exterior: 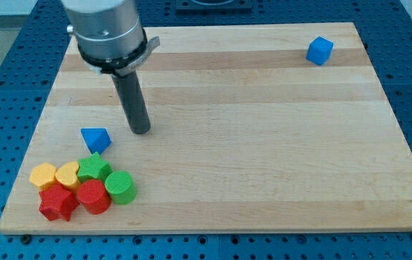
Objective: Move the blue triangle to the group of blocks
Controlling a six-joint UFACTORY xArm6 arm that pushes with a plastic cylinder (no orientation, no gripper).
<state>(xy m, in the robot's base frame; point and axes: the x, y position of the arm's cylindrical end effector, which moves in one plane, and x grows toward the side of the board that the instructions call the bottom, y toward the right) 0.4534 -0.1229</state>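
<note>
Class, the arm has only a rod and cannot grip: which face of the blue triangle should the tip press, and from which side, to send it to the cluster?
Press the blue triangle on its upper face, coming from the view's top. My tip sits to its right, slightly higher, not touching. The group of blocks lies just below the triangle, so a short downward push likely suffices.

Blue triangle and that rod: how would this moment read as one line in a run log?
blue triangle: just above the group of blocks, gap left | my tip: right of triangle, apart | blue cube: far, top right
</note>
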